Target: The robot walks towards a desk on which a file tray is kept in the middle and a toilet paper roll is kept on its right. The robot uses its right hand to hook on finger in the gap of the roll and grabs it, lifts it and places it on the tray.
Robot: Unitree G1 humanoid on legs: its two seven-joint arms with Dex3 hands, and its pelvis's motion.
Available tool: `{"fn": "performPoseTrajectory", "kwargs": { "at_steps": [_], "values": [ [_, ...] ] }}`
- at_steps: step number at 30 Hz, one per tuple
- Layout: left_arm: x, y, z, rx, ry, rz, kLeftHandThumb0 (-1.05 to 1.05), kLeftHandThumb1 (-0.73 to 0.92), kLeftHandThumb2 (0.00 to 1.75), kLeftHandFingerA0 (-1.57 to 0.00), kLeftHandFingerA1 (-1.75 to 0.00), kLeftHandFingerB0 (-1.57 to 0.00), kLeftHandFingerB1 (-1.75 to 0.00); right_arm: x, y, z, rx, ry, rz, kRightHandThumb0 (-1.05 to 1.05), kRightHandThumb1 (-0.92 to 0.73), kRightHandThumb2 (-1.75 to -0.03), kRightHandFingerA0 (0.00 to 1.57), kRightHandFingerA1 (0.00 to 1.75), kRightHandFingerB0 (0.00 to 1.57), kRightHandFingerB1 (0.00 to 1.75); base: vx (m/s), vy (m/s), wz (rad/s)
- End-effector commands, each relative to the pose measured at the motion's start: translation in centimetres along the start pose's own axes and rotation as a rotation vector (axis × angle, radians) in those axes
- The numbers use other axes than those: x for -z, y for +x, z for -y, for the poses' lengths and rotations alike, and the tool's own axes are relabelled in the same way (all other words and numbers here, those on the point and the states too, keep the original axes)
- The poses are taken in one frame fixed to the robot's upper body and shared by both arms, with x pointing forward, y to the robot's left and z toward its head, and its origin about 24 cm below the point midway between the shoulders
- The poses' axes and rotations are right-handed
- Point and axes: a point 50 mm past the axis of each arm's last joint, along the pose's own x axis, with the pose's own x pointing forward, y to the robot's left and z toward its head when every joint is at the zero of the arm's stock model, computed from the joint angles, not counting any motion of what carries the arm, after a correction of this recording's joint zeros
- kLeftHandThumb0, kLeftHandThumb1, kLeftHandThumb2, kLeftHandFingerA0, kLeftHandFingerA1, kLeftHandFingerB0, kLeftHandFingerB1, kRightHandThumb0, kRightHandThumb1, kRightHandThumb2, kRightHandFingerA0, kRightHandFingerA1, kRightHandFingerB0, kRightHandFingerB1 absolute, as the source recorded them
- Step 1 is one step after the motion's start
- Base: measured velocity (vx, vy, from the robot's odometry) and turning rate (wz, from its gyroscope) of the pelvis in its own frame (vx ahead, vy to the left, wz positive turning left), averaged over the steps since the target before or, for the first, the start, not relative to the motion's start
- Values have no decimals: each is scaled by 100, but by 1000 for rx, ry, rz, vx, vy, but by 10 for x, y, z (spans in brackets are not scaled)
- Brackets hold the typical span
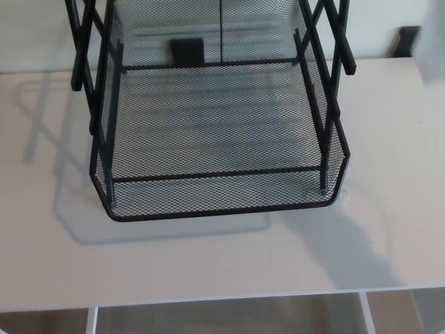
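The black wire-mesh file tray stands in the middle of the white desk, and its bottom basket holds nothing. A pale blurred shape at the upper right edge looks like the side of the toilet paper roll, raised off the desk. It is cut off by the frame. Neither of my hands shows. A broad soft shadow lies on the desk in front of the tray's right corner.
The tray's upper tiers rise on black crossed struts at both sides. Small black objects sit behind the tray and at the far right. The desk's front edge runs along the bottom, with open shelf compartments below.
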Motion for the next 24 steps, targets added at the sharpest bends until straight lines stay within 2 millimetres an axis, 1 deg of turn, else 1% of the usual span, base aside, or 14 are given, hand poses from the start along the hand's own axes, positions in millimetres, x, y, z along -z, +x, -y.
{"fn": "performPoseTrajectory", "kwargs": {
  "at_steps": [1, 3, 5, 9, 10, 12, 14, 15, 17, 18, 20, 22, 23, 24],
  "values": [
    [-4, -2, -10, -34, 54, 42, -87, 89, 67, -43, -46, -27, -33, -26, 18, -2, -90, 134, 84, -27, -64, -62, 86, 169, 92, 59, 0, 0, 0],
    [-6, -2, -9, -36, 49, 42, -86, 89, 67, -44, -47, -28, -34, -38, 26, -13, -187, 223, 124, -25, -66, -62, 83, 171, 90, 64, 0, 0, 0],
    [-5, -2, -9, -33, 46, 42, -87, 88, 67, -44, -46, -28, -34, -54, 36, -27, -333, 307, 156, -18, -66, -64, 86, 143, 89, 59, 0, 0, 0],
    [-5, -2, -7, -32, 53, 44, -85, 89, 67, -46, -46, -29, -34, -72, 45, -50, -493, 315, 188, -20, -71, -61, 88, 116, 87, 53, 0, 0, 0],
    [-5, -2, -7, -32, 61, 43, -85, 89, 67, -45, -45, -28, -34, -79, 47, -59, -553, 322, 185, -24, -70, -61, 88, 131, 87, 54, 0, 0, 0],
    [-5, -2, -7, -26, 56, 44, -85, 89, 67, -43, -46, -27, -34, -87, 47, -68, -595, 307, 202, -27, -68, -61, 89, 126, 88, 54, 0, 0, 0],
    [-5, -1, -6, -31, 25, 31, -86, 87, 67, -43, -46, -28, -33, -96, 45, -87, -657, 327, 208, -24, -70, -63, 85, 137, 93, 62, 0, 0, 0],
    [-5, -1, -5, -30, 16, 31, -85, 87, 66, -44, -46, -29, -34, -98, 43, -93, -692, 321, 206, -24, -72, -63, 84, 129, 93, 62, 0, 0, 0],
    [-6, 0, -4, -18, -7, 35, -85, 87, 66, -43, -48, -27, -34, -109, 36, -109, -777, 313, 242, -22, -73, -64, 83, 130, 91, 64, 0, 0, 0],
    [-6, 0, -4, -19, 4, 37, -85, 87, 66, -43, -48, -27, -34, -112, 32, -116, -795, 327, 269, -21, -70, -64, 83, 144, 93, 66, 0, 0, 0],
    [-6, -1, -4, -13, 10, 39, -87, 88, 67, -42, -48, -26, -34, -119, 26, -129, -846, 311, 294, -23, -69, -65, 88, 147, 93, 68, 0, 0, 0],
    [-6, -1, -4, -10, 2, 37, -87, 87, 66, -41, -45, -26, -34, -126, 16, -142, -892, 295, 340, -22, -67, -69, 91, 149, 92, 70, 0, 0, 0],
    [-6, -1, -4, -10, 9, 39, -87, 87, 66, -42, -46, -27, -34, -128, 13, -146, -906, 297, 341, -21, -63, -64, 96, 135, 101, 62, 0, 0, 0],
    [-7, -1, -4, -11, 16, 42, -87, 87, 66, -42, -46, -27, -34, -129, 8, -153, -915, 316, 339, -17, -61, -80, 96, 141, 99, 76, 0, 0, 0]
  ]
}}
